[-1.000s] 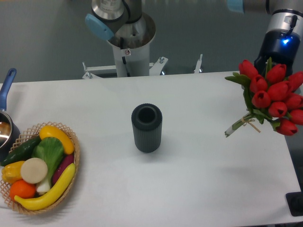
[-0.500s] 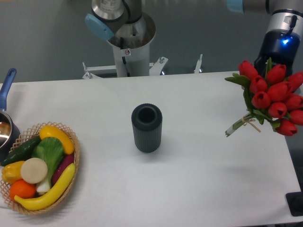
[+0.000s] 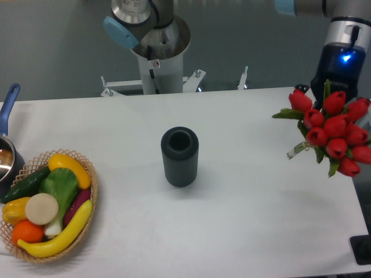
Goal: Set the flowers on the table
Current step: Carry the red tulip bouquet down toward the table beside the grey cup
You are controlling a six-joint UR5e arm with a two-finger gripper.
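In the fixed camera's view, the flowers [image 3: 333, 128] hang above the right edge of the white worktop [image 3: 249, 208], blooms facing the camera, stems pointing left. The hand [image 3: 339, 87] sits behind the blooms, mostly hidden, so its grip cannot be told. A dark ribbed vase [image 3: 179, 156] stands upright mid-worktop; a wicker basket [image 3: 90, 197] of vegetables lies near left.

You have open bench [image 3: 261, 208] between the dark ribbed vase [image 3: 179, 157], standing upright mid-bench, and the right edge. The vegetable basket [image 3: 46, 205] and pot [image 3: 7, 156] crowd the left edge. The flowers [image 3: 333, 132] hang over the right edge.
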